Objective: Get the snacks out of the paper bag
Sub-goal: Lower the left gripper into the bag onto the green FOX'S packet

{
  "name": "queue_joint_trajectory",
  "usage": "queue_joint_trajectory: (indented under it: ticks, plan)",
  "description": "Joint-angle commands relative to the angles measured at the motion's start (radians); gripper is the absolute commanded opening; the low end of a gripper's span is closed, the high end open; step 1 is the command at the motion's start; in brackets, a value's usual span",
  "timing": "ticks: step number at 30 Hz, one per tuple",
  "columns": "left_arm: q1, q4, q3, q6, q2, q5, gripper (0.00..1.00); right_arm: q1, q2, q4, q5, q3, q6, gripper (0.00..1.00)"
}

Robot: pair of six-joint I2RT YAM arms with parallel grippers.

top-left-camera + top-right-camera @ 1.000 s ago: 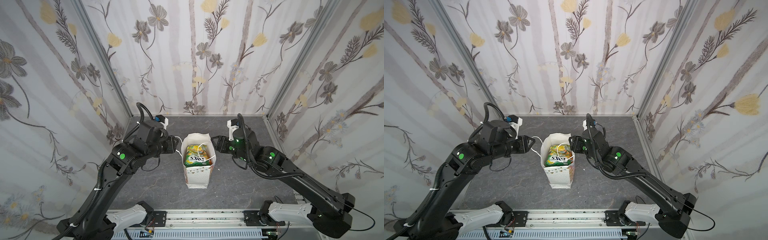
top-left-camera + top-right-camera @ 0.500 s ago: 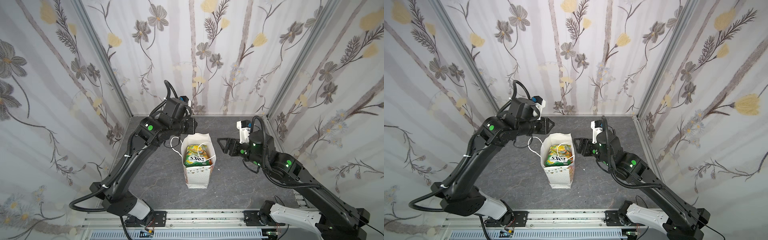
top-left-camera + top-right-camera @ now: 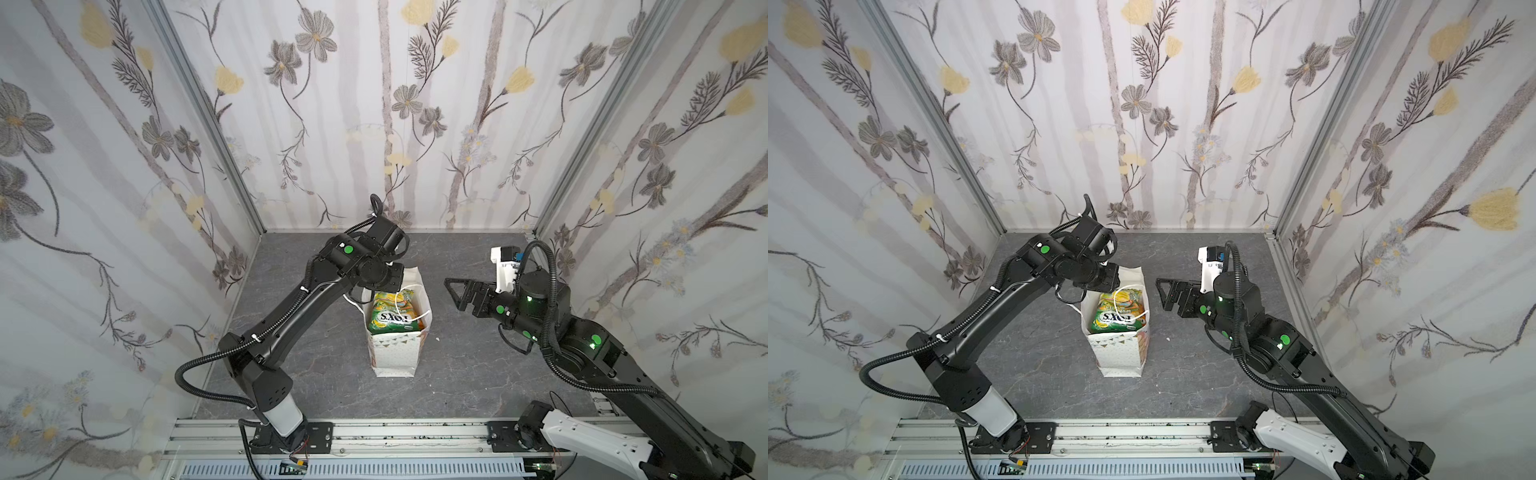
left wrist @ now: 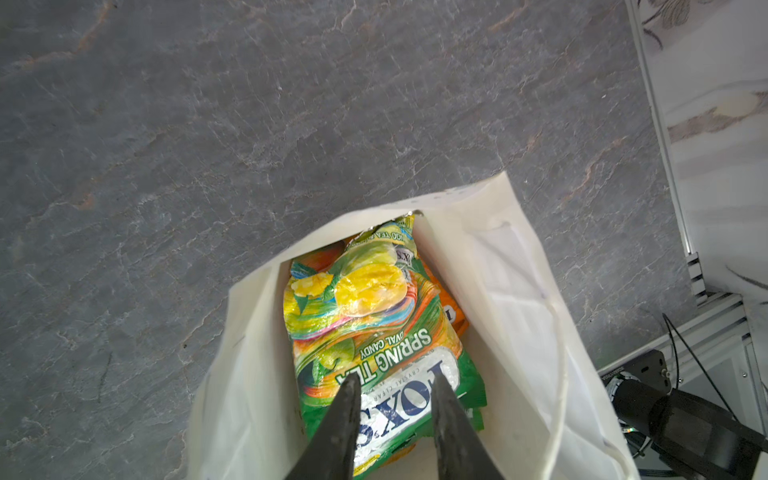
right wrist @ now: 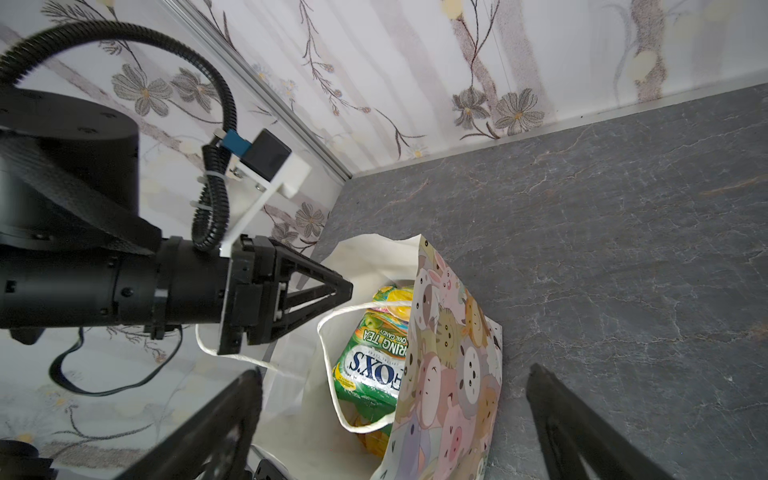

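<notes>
The paper bag [image 3: 395, 353] was seen upright on the table [image 3: 316, 386], the snacks [image 3: 390, 316] packed inside. The left gripper [image 4: 395, 376] was held narrowly parted over its mouth; the right gripper [image 3: 453, 295] was spread wide beside it, empty.

The bag [image 3: 395, 353] stood upright at mid-table [image 3: 324, 374] with the snacks [image 3: 390, 316] stacked inside it. The left gripper [image 4: 392, 380] hung over the bag's mouth from the rear left, above the snacks. The right gripper [image 3: 453, 295] was to the bag's right, apart from it, facing it.
</notes>
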Motion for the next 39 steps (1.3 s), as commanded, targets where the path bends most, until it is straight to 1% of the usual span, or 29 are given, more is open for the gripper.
queue_joint_trajectory:
  ticks: [1,7,11,14,22,25,28,30,33,37,39]
  plan:
    - [-0.008,-0.008,-0.038,0.001,0.000,-0.008,0.31,-0.007,-0.016,0.069,-0.016,-0.016,0.002,0.99]
    - [-0.044,0.063,-0.103,0.028,0.003,0.057,0.32,-0.012,-0.017,0.067,-0.032,-0.018,0.002,0.99]
    - [-0.066,0.097,-0.148,0.027,0.012,0.067,0.41,-0.014,-0.021,0.067,-0.039,-0.022,0.002,0.99]
    - [-0.089,0.118,-0.179,0.041,0.018,0.003,0.49,-0.017,-0.023,0.067,-0.040,-0.028,0.002,0.99]
    - [-0.115,0.190,-0.284,0.017,0.020,-0.154,0.56,-0.020,-0.026,0.074,-0.055,-0.048,0.002,0.99]
    - [-0.114,0.225,-0.328,0.015,0.026,-0.161,0.60,-0.022,-0.029,0.075,-0.056,-0.056,0.002,0.99]
    - [-0.114,0.257,-0.363,0.003,0.037,-0.157,0.61,-0.024,-0.031,0.077,-0.063,-0.060,0.002,0.99]
    - [-0.115,0.271,-0.379,-0.005,0.042,-0.154,0.58,-0.024,-0.034,0.076,-0.067,-0.063,0.002,0.99]
    - [-0.114,0.287,-0.398,-0.016,0.049,-0.158,0.50,-0.026,-0.040,0.077,-0.066,-0.063,0.003,1.00]
    - [-0.114,0.287,-0.405,-0.020,0.051,-0.161,0.30,-0.028,-0.044,0.074,-0.067,-0.064,0.003,0.99]
    - [-0.115,0.289,-0.405,-0.018,0.049,-0.157,0.23,-0.029,-0.046,0.074,-0.066,-0.065,0.006,0.99]
